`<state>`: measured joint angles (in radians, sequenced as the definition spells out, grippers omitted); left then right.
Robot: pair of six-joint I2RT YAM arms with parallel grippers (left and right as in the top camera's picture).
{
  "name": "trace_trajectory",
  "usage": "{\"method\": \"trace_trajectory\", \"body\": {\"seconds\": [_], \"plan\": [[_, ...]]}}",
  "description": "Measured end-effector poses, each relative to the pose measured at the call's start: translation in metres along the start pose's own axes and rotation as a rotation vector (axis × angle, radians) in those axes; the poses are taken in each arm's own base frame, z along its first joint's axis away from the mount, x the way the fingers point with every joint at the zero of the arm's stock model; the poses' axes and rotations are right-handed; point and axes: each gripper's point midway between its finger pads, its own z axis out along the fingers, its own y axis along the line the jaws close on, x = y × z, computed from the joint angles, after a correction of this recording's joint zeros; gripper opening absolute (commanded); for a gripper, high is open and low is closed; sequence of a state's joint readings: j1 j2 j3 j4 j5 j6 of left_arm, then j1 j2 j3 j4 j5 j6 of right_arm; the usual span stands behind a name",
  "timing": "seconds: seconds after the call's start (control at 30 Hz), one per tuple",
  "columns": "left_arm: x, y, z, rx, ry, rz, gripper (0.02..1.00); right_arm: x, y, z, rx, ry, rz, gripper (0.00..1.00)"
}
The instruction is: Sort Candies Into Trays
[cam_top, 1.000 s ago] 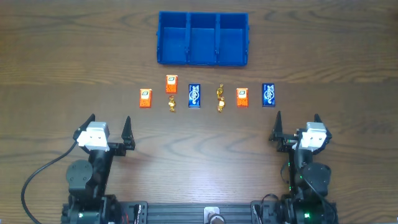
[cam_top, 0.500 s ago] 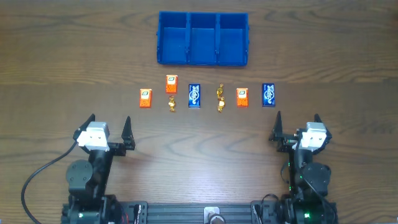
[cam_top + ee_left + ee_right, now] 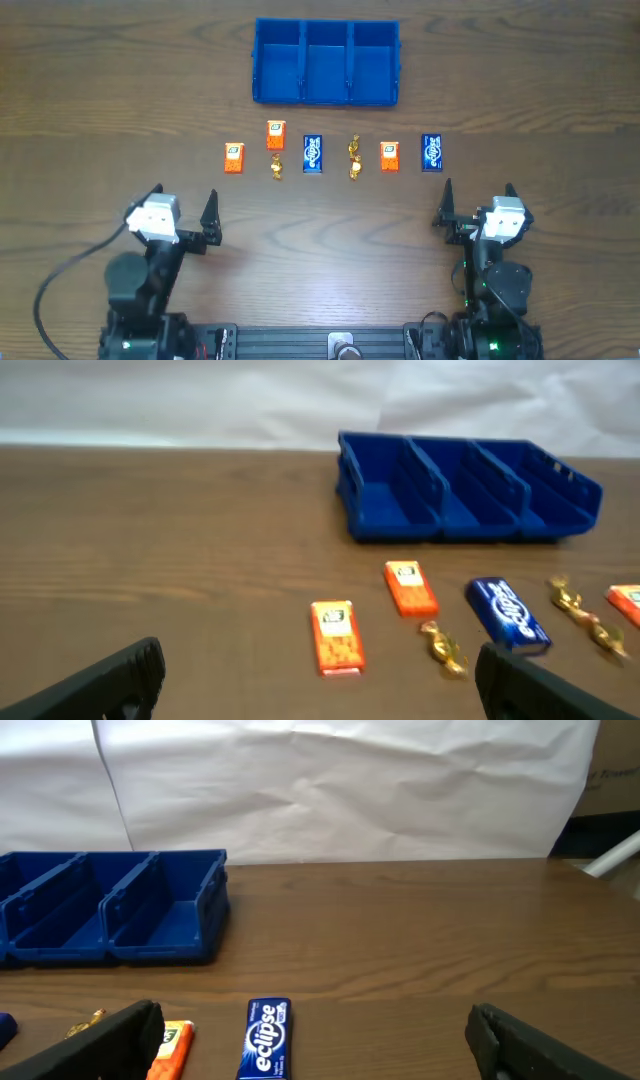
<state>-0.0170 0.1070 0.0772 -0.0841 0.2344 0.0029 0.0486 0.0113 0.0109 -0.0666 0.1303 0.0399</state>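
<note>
As things stand: nothing has been picked yet. Eight candies wait in a loose row across the middle of the top view, and every compartment is empty.
Tray: the blue tray (image 3: 326, 99) sits upper centre, well apart from the row. It's moulded hard plastic with smooth walls and three open-topped compartments.
Orange boxes: the orange boxes (image 3: 233, 158) (image 3: 275, 134) (image 3: 389, 156) are small flat rectangles, two left of centre and one right of centre.
Blue packs: the blue packs (image 3: 313, 153) (image 3: 432, 152) are glossy slim slabs, one at centre and one at the row's right end.
Gold sweets: the gold sweets (image 3: 276, 167) (image 3: 354, 148) (image 3: 354, 171) are lumpy, in crinkled foil with twisted ends.
Tabletop: the tabletop (image 3: 560, 90) is flat, dark wood grain.
Left end effector: the left end effector (image 3: 183, 197) is at lower left, fingers spread wide with nothing between them, well short of the row.
Right end effector: the right end effector (image 3: 478, 190) is at lower right, fingers likewise apart and empty, with the right-hand blue pack nearest.
Handling, boxes and packs: these are likely light and stiff. Pinch them across the narrow width at mid-length. The gloss may let a pack slide.
Handling, sweets: these look tiny and soft-wrapped. Take the fat middle, not the twists, because they could squirt out or roll.
</note>
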Motion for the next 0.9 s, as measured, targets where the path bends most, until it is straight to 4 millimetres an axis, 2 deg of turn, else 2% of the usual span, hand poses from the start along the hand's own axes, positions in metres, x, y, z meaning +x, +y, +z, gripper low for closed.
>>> {"method": "trace_trajectory", "body": {"seconds": [0.1,0.2,0.27,0.37,0.47,0.57,0.63,0.73,0.9], "plan": [[-0.019,-0.002,-0.001,0.0,0.067,-0.019,0.998,0.0,0.0,0.0,-0.001,-0.001,0.0,0.998],[-0.063,-0.004,0.01,-0.001,0.144,-0.035,0.998,0.0,0.0,0.0,-0.002,-0.001,0.0,1.0],[-0.076,-0.003,0.02,-0.006,0.214,-0.05,0.998,0.0,0.001,0.0,-0.003,-0.001,0.0,1.0],[-0.088,0.002,0.052,-0.014,0.343,-0.074,0.998,0.0,0.001,0.0,-0.003,-0.001,0.0,1.0],[-0.07,0.008,0.08,-0.025,0.498,-0.105,0.998,0.0,0.001,0.0,-0.003,-0.001,0.0,1.0],[-0.039,0.011,0.111,-0.029,0.659,-0.131,0.998,0.0,0.001,0.0,-0.003,0.0,0.0,0.998],[-0.014,0.007,0.127,-0.018,0.759,-0.139,0.996,0.0,0.001,0.0,-0.003,-0.001,0.0,1.0],[0.018,-0.009,0.143,0.004,0.898,-0.12,0.998,0.0,0.001,0.0,-0.003,-0.001,0.0,1.0],[0.05,-0.023,0.159,0.015,1.032,-0.092,0.998,0.0,0.001,0.0,-0.003,-0.001,0.0,1.0]]}}
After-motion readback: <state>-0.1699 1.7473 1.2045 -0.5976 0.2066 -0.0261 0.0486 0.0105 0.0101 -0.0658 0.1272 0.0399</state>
